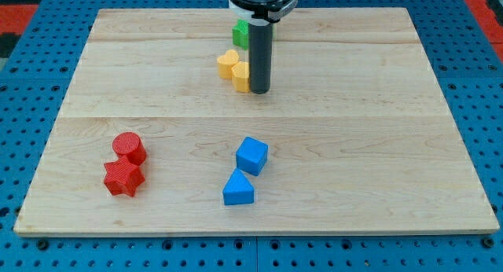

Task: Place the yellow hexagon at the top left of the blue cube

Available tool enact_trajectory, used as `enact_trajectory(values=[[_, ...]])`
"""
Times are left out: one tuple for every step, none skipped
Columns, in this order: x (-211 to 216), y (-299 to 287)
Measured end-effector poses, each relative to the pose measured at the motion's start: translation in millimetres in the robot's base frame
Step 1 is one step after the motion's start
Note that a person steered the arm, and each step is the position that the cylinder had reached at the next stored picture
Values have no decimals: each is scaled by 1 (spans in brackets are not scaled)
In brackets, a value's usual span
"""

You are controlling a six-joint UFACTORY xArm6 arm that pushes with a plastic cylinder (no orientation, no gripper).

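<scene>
The yellow hexagon (240,76) sits near the view's top centre, partly hidden behind the dark rod. My tip (260,91) rests on the board, touching the hexagon's right side. A yellow heart-shaped block (227,63) lies just to the hexagon's upper left, touching it. The blue cube (252,155) sits below the centre of the board, well below my tip and the hexagon.
A green block (240,33) is behind the rod at the view's top, partly hidden. A blue triangular block (238,189) lies just below the blue cube. A red cylinder (129,148) and a red star (123,178) sit at the lower left. The wooden board (377,107) lies on a blue pegboard.
</scene>
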State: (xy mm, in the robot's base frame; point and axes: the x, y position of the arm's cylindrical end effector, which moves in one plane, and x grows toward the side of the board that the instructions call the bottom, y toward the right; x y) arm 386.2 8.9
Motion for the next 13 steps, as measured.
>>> enact_trajectory(values=[[0,1],[-3,41],[-41,82],[-77,75],[-89,36],[-117,12],[-117,-31],[-100,-38],[-95,-61],[-71,-16],[-36,-2],[-15,24],[-23,6]])
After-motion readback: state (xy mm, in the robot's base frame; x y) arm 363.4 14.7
